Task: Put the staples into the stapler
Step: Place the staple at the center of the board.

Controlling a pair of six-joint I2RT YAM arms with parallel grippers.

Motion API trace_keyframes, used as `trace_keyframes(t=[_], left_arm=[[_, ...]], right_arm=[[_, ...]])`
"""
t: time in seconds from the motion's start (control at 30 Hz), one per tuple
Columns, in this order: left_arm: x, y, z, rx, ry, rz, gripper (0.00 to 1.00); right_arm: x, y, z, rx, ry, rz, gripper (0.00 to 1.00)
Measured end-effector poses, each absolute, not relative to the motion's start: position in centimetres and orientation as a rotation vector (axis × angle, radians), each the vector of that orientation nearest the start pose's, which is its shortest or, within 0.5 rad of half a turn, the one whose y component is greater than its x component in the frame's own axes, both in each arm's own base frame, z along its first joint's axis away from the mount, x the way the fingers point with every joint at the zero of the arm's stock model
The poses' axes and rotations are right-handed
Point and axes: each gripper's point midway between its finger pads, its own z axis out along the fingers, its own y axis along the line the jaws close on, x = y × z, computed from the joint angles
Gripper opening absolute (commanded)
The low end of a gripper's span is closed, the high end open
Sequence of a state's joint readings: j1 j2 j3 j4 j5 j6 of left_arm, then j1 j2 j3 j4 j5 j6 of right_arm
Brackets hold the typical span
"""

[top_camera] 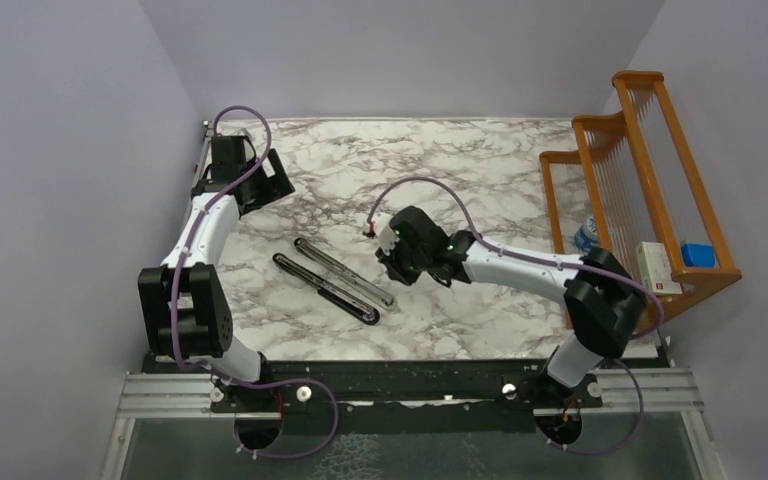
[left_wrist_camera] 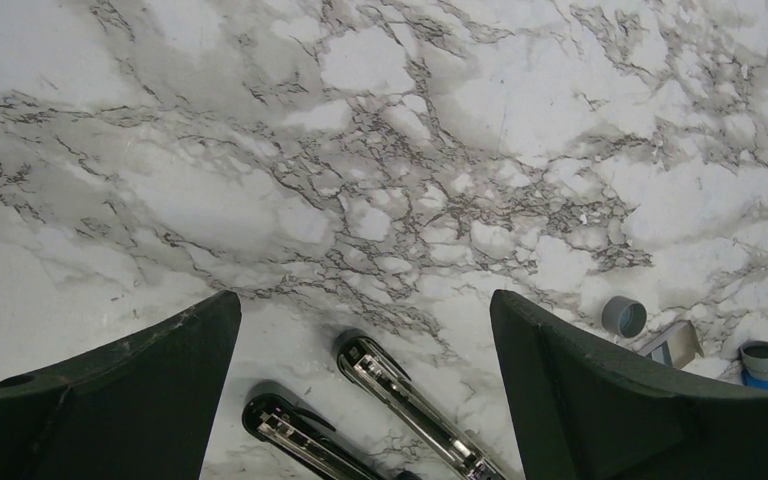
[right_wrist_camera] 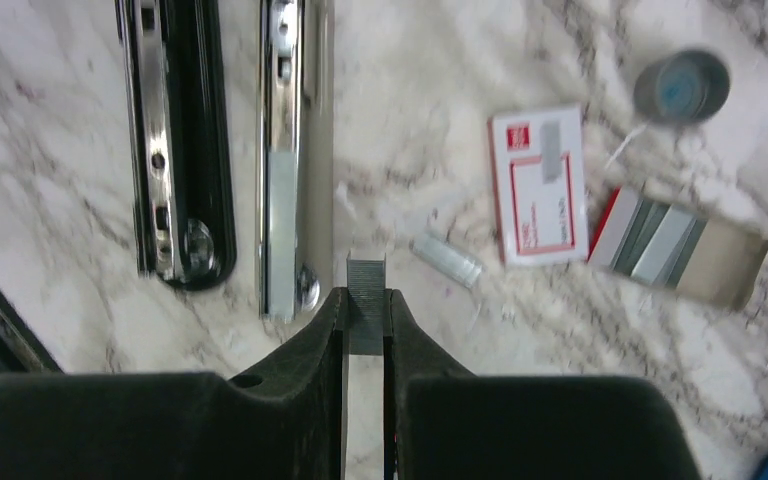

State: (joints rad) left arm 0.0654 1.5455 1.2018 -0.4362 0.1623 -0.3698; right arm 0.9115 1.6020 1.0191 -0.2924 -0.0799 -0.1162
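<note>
Two staplers lie opened flat on the marble table, one grey and one black, each with its own silver rail (right_wrist_camera: 295, 150); both also show from above (top_camera: 335, 280). My right gripper (right_wrist_camera: 365, 298) is shut on a short grey strip of staples (right_wrist_camera: 366, 275), just off the grey stapler's near end. Another loose strip (right_wrist_camera: 446, 259) lies on the table beside the white-and-red box (right_wrist_camera: 538, 183) and its tray of strips (right_wrist_camera: 675, 245). My left gripper (left_wrist_camera: 365, 300) hangs open beyond the staplers' far ends (left_wrist_camera: 400, 395), holding nothing.
A grey cap (right_wrist_camera: 681, 86) and a blue-and-white cylinder (left_wrist_camera: 760, 362) lie to the right of the box. A wooden rack (top_camera: 650, 180) stands at the table's right edge with a small box (top_camera: 657, 268) and a blue object (top_camera: 698, 254) on it.
</note>
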Motion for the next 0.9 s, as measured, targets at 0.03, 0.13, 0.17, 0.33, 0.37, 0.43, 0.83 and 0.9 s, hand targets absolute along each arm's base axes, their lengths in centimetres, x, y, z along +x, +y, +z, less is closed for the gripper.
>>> trace_keyframes(t=[0.03, 0.13, 0.17, 0.33, 0.37, 0.43, 0.83, 0.9], left_arm=[[41.3, -1.6, 15.1, -0.433, 2.324, -0.334, 0.98], [40.9, -1.1, 14.8, -0.443, 2.327, -0.303, 0.98], [40.8, -0.9, 14.8, -0.450, 2.326, -0.286, 0.99], [39.7, 0.4, 15.2, -0.488, 2.307, -0.192, 0.99], [39.6, 0.7, 15.6, -0.492, 2.296, -0.177, 0.99], [39.4, 1.0, 16.3, -0.498, 2.275, -0.156, 0.99], [39.3, 1.6, 17.0, -0.517, 2.249, -0.119, 0.99], [39.2, 1.7, 16.9, -0.525, 2.248, -0.119, 0.99]], right_arm=[[24.1, 32.6, 7.9, -1.236, 2.148, 0.450, 0.07], [26.7, 35.7, 8.2, -1.192, 2.138, 0.457, 0.07], [27.4, 36.5, 7.9, -1.182, 2.140, 0.456, 0.07], [29.9, 39.5, 5.6, -1.153, 2.168, 0.440, 0.07], [30.4, 39.9, 5.2, -1.147, 2.169, 0.436, 0.07], [31.0, 40.4, 4.6, -1.138, 2.172, 0.421, 0.07], [34.1, 41.6, 3.4, -1.077, 2.145, 0.364, 0.08], [34.6, 41.8, 3.2, -1.072, 2.142, 0.362, 0.08]])
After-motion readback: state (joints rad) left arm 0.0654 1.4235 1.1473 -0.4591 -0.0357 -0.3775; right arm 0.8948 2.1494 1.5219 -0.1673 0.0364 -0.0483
